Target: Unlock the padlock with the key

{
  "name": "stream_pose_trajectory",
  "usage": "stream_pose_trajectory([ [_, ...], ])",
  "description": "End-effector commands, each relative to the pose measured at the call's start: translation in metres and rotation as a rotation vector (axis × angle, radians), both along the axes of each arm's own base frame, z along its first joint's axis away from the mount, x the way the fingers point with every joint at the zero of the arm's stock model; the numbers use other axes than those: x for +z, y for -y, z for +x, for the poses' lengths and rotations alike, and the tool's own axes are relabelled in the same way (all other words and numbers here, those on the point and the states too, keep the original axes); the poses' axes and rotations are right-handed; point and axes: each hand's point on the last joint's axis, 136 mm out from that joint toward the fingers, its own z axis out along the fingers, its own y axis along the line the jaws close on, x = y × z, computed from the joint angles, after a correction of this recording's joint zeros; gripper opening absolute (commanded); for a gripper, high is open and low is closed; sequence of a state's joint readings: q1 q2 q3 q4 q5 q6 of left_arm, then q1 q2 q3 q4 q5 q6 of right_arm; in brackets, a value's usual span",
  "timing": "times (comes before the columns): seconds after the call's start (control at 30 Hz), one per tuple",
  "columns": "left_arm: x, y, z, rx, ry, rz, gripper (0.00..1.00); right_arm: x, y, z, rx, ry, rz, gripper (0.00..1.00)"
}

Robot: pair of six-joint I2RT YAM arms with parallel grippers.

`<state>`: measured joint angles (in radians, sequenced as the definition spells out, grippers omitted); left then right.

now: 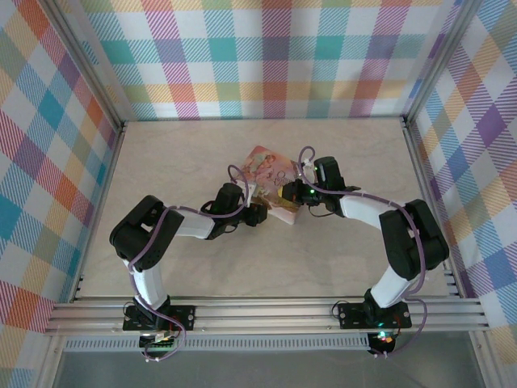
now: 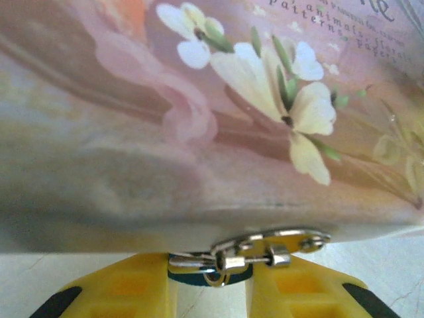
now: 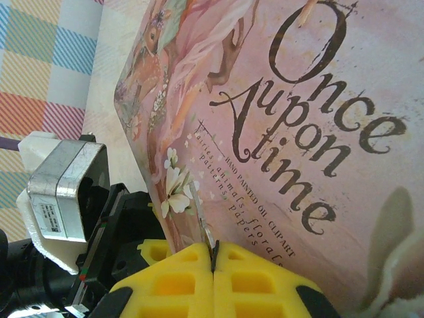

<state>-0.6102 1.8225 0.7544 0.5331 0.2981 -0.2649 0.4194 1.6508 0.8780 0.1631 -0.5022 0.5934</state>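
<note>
Nearest, the right gripper (image 3: 213, 248) presses together on the key (image 3: 207, 233), whose thin blade points away across the tin (image 3: 298, 132). To its left, at the tin's edge, the left gripper (image 2: 211, 281) is closing on the padlock (image 2: 185, 277); the key must swing leftward.

Only a thin teal strip of the padlock (image 2: 199, 278) shows. The rest is hidden between the yellow fingers (image 2: 126, 291) of the left gripper (image 2: 211, 285) and behind the clasp (image 2: 255, 250) of the tin (image 2: 199, 99), which is blurred at its left and cut off by three picture edges. The key (image 3: 211, 245) is a mere sliver, its lower part hidden inside the pressed-together right gripper (image 3: 213, 265).
</note>
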Motion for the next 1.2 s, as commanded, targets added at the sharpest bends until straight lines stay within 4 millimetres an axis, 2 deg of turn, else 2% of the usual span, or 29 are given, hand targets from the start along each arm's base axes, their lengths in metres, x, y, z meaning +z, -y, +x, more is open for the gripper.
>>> stream_pose_trajectory([
  [0.0,0.035,0.016,0.001,-0.016,0.033,-0.083,0.28,0.000,0.004,-0.011,0.006,-0.007,-0.042,0.01],
  [0.13,0.043,0.018,-0.009,-0.007,-0.039,-0.119,0.27,0.022,0.012,-0.006,-0.013,0.095,-0.078,0.01],
  [0.23,0.046,0.018,-0.018,0.014,-0.120,-0.145,0.26,0.033,0.021,-0.010,-0.026,0.161,-0.107,0.00],
  [0.43,0.061,0.020,-0.031,0.029,-0.254,-0.205,0.21,0.043,0.036,-0.032,-0.035,0.307,-0.178,0.00],
  [0.63,0.078,0.020,-0.037,0.048,-0.343,-0.204,0.17,0.044,0.037,-0.063,-0.010,0.457,-0.240,0.01],
  [0.83,0.090,0.024,-0.041,0.066,-0.425,-0.232,0.16,0.035,0.032,-0.086,0.017,0.542,-0.233,0.01],
  [1.17,0.101,0.029,-0.043,0.086,-0.513,-0.275,0.13,0.013,0.020,-0.098,0.056,0.592,-0.260,0.01],
])
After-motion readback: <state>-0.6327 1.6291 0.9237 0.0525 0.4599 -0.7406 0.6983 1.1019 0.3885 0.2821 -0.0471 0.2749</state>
